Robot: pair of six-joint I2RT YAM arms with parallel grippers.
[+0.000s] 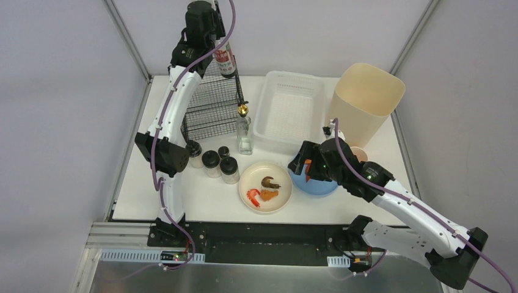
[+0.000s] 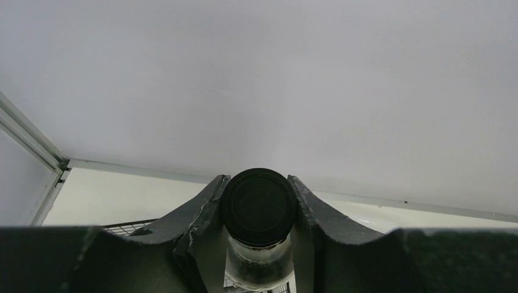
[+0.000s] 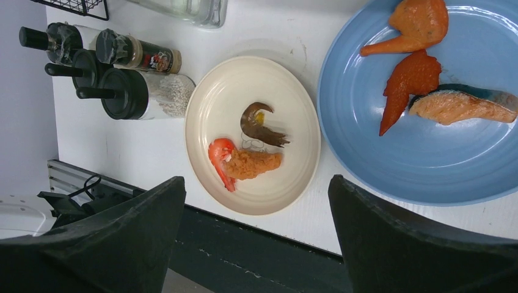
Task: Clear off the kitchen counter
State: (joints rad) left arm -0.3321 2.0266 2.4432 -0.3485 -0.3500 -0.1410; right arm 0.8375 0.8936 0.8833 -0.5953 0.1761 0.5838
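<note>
The white kitchen counter [image 1: 201,198] carries dishes and bottles. My left gripper [image 1: 215,43] is raised high at the back left, shut on the neck of a glass bottle [image 1: 225,62] with a red label; its black cap [image 2: 258,206] sits between the fingers [image 2: 201,210]. The bottle hangs over a black wire rack [image 1: 214,107]. My right gripper [image 1: 303,166] hovers open over the near side of the counter, holding nothing. Below it lie a cream plate [image 3: 253,79] with shrimp and fried bits and a blue plate [image 3: 366,140] with fish and orange pieces.
A white slotted basket [image 1: 288,110] and a tall beige bin [image 1: 365,97] stand at the back right. A clear bottle with a gold stopper [image 1: 244,131] and several black-capped shakers [image 1: 220,163] stand by the rack. A small cup [image 1: 360,154] sits near the bin.
</note>
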